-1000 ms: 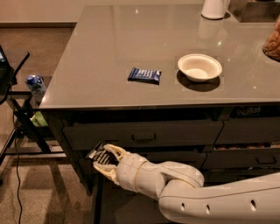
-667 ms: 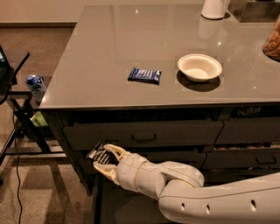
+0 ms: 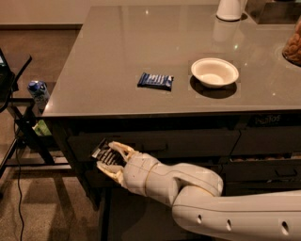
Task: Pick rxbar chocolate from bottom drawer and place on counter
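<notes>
My gripper [image 3: 107, 156] is in front of the drawer stack, below the left end of the counter [image 3: 117, 52]. It is shut on the rxbar chocolate [image 3: 104, 153], a black wrapper with white print held between the pale fingers [image 3: 114, 147]. The bar is lifted to the height of the upper drawer front [image 3: 160, 141]. The bottom drawer [image 3: 141, 216] is mostly hidden behind my white arm, and its inside shows only in part. A blue-wrapped bar [image 3: 155, 80] lies on the counter.
A white bowl [image 3: 214, 72] stands on the counter right of the blue bar. A white jug base [image 3: 230, 9] is at the back. A jar of brown snacks [image 3: 293, 44] is at the right edge. A black stand with a can [image 3: 37, 92] stands left of the cabinet.
</notes>
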Tool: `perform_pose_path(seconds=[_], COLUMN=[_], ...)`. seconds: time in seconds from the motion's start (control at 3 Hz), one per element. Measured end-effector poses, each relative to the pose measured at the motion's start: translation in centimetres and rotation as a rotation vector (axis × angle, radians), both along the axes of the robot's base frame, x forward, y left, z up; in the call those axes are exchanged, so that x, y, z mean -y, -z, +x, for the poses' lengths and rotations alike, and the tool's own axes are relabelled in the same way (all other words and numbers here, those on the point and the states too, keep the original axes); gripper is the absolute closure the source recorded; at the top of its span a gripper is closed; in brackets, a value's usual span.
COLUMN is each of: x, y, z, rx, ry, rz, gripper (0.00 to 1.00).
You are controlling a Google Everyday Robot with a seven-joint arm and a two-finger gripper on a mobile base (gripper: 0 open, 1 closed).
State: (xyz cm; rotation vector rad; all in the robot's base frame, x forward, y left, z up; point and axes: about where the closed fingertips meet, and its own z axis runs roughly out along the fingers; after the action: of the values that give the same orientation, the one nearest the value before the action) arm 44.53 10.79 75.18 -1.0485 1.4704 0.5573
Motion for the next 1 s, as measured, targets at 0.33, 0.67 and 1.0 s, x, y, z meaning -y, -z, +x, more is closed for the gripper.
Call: perform_pose_path(seconds=[0.33,0.67,1.0], x=[-0.5,-0.5,-0.4], y=[-3.2,-3.4,-6.0], z=[0.3,0.4,1.2], rx=[0.052,0.057,0.111], ry=[-0.018,-0.017,-0.01], rz=[0.003,0.003,0.006], gripper=[1.0,1.0,1.0])
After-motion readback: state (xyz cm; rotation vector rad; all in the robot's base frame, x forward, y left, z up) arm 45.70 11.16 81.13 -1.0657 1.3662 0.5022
